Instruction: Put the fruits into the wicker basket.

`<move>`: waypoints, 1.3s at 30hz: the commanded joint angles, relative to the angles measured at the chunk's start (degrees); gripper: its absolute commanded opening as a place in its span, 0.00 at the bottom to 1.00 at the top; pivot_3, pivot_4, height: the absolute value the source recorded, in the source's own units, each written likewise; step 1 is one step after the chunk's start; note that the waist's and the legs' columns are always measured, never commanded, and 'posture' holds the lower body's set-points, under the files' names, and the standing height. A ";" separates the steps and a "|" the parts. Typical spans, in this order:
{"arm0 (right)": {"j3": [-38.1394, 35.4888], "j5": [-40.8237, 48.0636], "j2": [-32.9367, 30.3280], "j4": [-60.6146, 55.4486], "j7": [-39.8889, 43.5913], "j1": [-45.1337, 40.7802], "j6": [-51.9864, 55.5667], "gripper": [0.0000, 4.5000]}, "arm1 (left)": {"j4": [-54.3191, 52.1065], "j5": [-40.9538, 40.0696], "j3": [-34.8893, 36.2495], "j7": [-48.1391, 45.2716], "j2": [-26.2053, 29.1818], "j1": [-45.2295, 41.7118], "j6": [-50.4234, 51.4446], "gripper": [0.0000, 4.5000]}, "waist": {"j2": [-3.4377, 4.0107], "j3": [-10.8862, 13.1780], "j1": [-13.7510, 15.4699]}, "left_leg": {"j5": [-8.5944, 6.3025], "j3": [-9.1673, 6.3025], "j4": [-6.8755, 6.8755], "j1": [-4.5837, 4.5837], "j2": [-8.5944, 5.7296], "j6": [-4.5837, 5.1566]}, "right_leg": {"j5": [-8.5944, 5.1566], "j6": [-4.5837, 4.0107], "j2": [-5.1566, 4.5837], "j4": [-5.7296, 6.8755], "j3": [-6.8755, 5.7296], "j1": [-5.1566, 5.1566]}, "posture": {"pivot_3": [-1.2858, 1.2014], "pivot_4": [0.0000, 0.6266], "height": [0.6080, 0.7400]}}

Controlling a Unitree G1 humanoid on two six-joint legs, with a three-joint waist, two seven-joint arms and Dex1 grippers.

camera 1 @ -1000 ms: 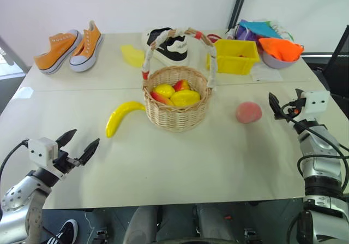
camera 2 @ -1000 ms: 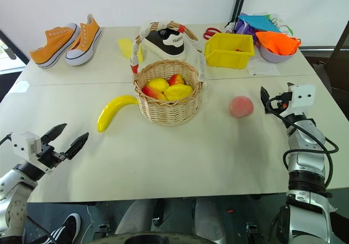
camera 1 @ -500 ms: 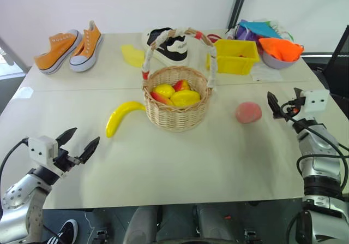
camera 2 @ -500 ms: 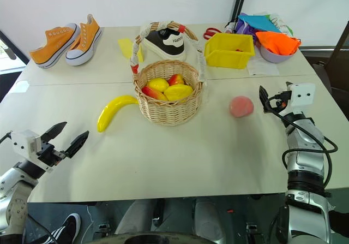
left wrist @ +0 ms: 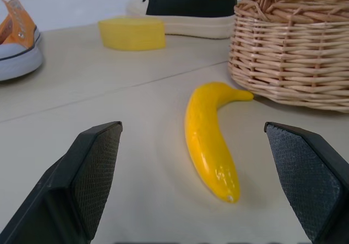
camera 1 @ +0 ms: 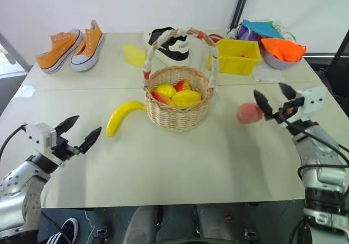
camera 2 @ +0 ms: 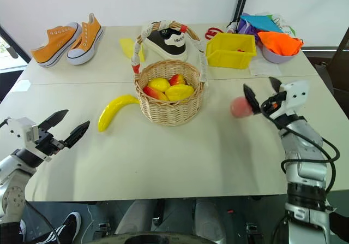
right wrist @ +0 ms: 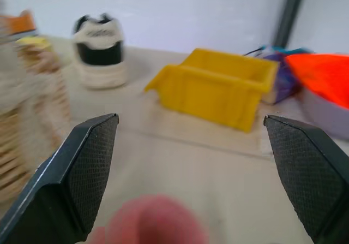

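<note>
At centre right of the frame, the peach [camera 1: 248, 113] sits on the worktop [camera 1: 180, 156] in front of and below the wide-open right claw [camera 1: 271, 99], while the open left claw [camera 1: 78, 133] faces the banana [camera 1: 122, 116] lengthwise.

Orange sneakers [camera 1: 70, 46] at ten o'clock, black shoe [camera 1: 170, 43] at twelve, yellow bin [camera 1: 236, 55] and what looks like cloth [camera 1: 281, 49] at two.
</note>
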 commanded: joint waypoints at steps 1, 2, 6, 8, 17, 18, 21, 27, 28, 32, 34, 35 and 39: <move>-1.30 1.30 -2.58 -7.25 2.29 4.16 2.03 0.99 | -2.52 -1.05 -0.69 -1.22 0.72 -0.83 0.18 1.00 | 0.00 0.00 0.00 | 0.00 0.00 0.01 0.00 0.00 0.00 | -0.02 -0.03 0.00 0.00 0.01 0.00 | 0.52 0.24 1.00; -1.51 1.28 -3.14 -8.17 2.70 5.31 2.53 0.99 | -2.67 -1.42 -0.92 -1.75 0.72 -1.11 0.35 1.00 | 0.00 0.00 0.03 | 0.00 0.01 0.01 0.00 0.00 0.00 | -0.06 -0.11 -0.01 0.00 0.01 0.01 | 0.52 0.24 1.00; -0.96 1.67 -6.35 -11.46 3.17 7.31 8.19 0.99 | -3.60 -2.90 -2.30 -4.98 1.69 -2.38 1.14 1.00 | 0.00 0.00 -0.24 | 0.00 0.01 0.01 0.01 0.00 0.00 | -0.10 -0.19 -0.01 -0.01 0.02 0.01 | 0.52 0.24 1.00; 0.03 1.79 -8.00 -13.46 2.79 7.42 12.54 0.99 | -4.29 -4.48 -3.05 -7.40 2.62 -2.85 2.53 1.00 | 0.00 0.00 -0.18 | 0.00 0.01 0.01 0.01 0.01 0.00 | -0.10 -0.21 -0.01 -0.01 0.02 0.00 | 0.52 0.24 1.00; -1.17 3.86 -10.90 -13.19 -1.67 0.23 28.32 0.99 | -8.08 -8.53 -5.62 -17.38 6.47 -2.27 6.05 1.00 | 0.00 0.01 -0.02 | 0.00 0.00 -0.02 -0.03 0.01 0.00 | -0.21 -0.42 -0.02 -0.05 0.01 -0.02 | 0.52 0.24 1.00; -1.18 4.64 -10.79 -13.44 -2.01 -0.73 30.21 0.99 | -8.49 -8.47 -5.89 -18.02 6.51 -1.83 6.02 1.00 | 0.00 0.01 -0.02 | 0.00 0.01 -0.02 -0.04 0.01 0.00 | -0.21 -0.42 -0.02 -0.06 0.01 -0.03 | 0.52 0.24 1.00; 0.18 6.06 -10.90 -14.35 -2.91 -3.26 36.03 0.99 | -8.50 -8.21 -5.98 -18.17 5.96 -1.48 5.40 1.00 | 0.00 0.01 -0.11 | -0.01 0.00 -0.04 -0.07 0.01 0.01 | -0.21 -0.42 -0.03 -0.09 0.01 -0.05 | 0.52 0.24 1.00; 3.60 2.06 -11.92 -11.96 -3.67 -4.98 36.14 0.99 | -8.64 -8.08 -5.70 -17.37 4.84 -0.82 4.81 1.00 | 0.01 0.02 -0.02 | -0.01 0.00 -0.04 -0.10 0.01 0.02 | -0.21 -0.42 -0.03 -0.13 0.00 -0.06 | 0.52 0.24 1.00; 4.16 0.97 -11.79 -11.11 -4.33 -5.52 35.75 0.99 | -8.86 -8.17 -5.68 -17.44 4.72 -0.53 4.81 1.00 | 0.01 0.02 -0.03 | -0.01 0.00 -0.04 -0.11 0.01 0.02 | -0.21 -0.41 -0.03 -0.14 -0.01 -0.05 | 0.52 0.24 1.00; 6.46 -1.71 -10.81 -8.55 -5.46 -7.80 34.31 0.99 | -9.43 -8.32 -5.46 -17.41 4.28 0.32 4.72 1.00 | 0.01 0.02 -0.04 | -0.01 0.01 -0.03 -0.11 0.01 0.02 | -0.21 -0.41 -0.03 -0.15 -0.01 -0.05 | 0.52 0.24 1.00; 7.31 -2.48 -9.97 -7.78 -5.76 -8.03 34.00 0.99 | -9.59 -8.30 -5.37 -17.30 4.03 0.57 4.69 1.00 | 0.01 0.02 -0.05 | -0.01 0.00 -0.04 -0.11 0.01 0.02 | -0.21 -0.41 -0.03 -0.14 -0.02 -0.06 | 0.52 0.24 1.00; 7.60 -2.79 -9.44 -7.40 -6.13 -8.09 34.11 0.99 | -9.78 -8.31 -5.34 -17.26 3.89 0.74 4.71 1.00 | 0.01 0.02 -0.08 | -0.01 0.00 -0.05 -0.11 0.01 0.02 | -0.21 -0.41 -0.02 -0.14 -0.02 -0.06 | 0.52 0.24 1.00; 7.02 -1.17 -6.90 -6.16 -6.62 -8.91 37.63 0.99 | -10.47 -8.68 -5.19 -17.06 3.66 1.39 4.86 1.00 | 0.02 0.03 -0.09 | -0.02 0.00 -0.07 -0.12 0.01 0.03 | -0.21 -0.40 -0.02 -0.15 -0.02 -0.07 | 0.52 0.24 1.00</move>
